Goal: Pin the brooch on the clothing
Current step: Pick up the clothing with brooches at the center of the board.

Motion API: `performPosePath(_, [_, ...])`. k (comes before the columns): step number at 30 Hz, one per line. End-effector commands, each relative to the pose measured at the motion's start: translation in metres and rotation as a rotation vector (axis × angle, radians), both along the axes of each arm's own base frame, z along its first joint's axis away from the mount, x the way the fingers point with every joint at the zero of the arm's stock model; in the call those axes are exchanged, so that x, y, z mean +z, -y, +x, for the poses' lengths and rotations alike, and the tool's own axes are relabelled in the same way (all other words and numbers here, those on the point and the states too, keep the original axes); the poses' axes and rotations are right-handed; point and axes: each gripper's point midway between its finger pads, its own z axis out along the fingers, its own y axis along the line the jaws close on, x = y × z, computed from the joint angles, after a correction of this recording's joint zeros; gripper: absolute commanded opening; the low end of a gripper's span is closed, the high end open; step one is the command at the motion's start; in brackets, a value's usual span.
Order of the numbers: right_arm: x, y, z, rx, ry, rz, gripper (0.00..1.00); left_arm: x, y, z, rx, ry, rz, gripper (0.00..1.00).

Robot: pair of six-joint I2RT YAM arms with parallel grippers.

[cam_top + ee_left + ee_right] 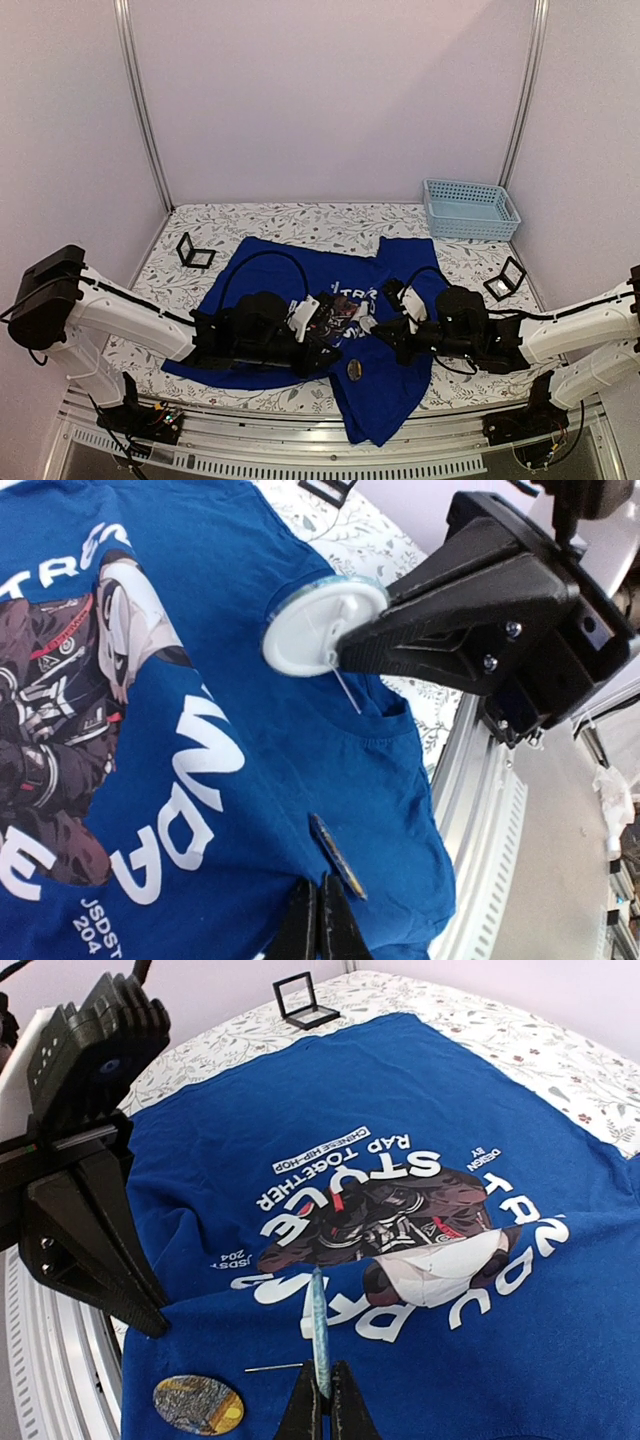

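Right gripper clamps the brooch edge-on, pin bared, low in frame above the shirt spread across the bench. Left gripper, jaws together, meets a crease lower left. Slack cloth could let the pin skid instead of piercing.

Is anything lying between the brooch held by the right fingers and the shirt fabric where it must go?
Nothing visible: the brooch faces bare T-shirt; the second badge lies aside.
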Motion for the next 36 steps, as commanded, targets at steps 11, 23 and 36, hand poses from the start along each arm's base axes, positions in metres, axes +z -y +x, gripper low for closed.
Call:
performPosePath(11, [0.012, -0.02, -0.005, -0.137, 0.006, 0.094, 0.0, 0.034, 0.014, -0.002, -0.001, -0.032, -0.194, 0.0])
performPosePath(23, [0.002, -0.027, -0.009, -0.125, -0.015, 0.068, 0.0, 0.039, 0.015, -0.003, -0.004, -0.021, -0.206, 0.0])
performPosePath(36, [0.016, -0.051, -0.038, 0.079, -0.065, 0.138, 0.0, 0.036, 0.011, -0.001, 0.009, -0.015, -0.197, 0.0])
